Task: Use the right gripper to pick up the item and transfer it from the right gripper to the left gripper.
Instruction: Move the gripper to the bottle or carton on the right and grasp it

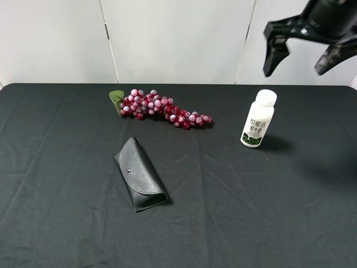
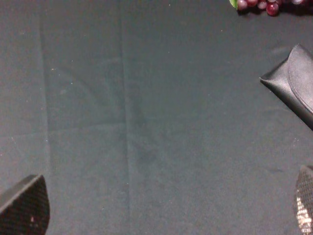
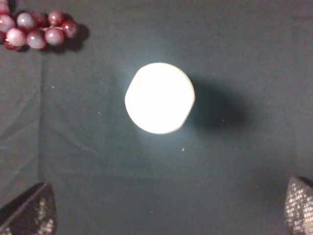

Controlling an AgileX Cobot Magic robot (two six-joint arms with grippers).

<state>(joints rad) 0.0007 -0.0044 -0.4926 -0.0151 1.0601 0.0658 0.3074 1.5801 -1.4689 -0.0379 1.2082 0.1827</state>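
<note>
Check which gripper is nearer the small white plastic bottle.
Right. The right gripper hangs open above the white plastic bottle, its cap central in that wrist view. The left gripper is over dark cloth near the black glasses case, bottle out of its view.

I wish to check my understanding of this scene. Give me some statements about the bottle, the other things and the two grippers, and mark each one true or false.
1. The bottle stands upright on the black cloth. True.
2. The right gripper is shut on the bottle. False: it is open and hangs above the bottle, not touching it.
3. The right wrist view looks down on the bottle from above. True.
4. The left gripper holds the grapes. False: it is open, with only cloth between its fingers.
5. The glasses case lies nearer the high camera than the grapes. True.
</note>
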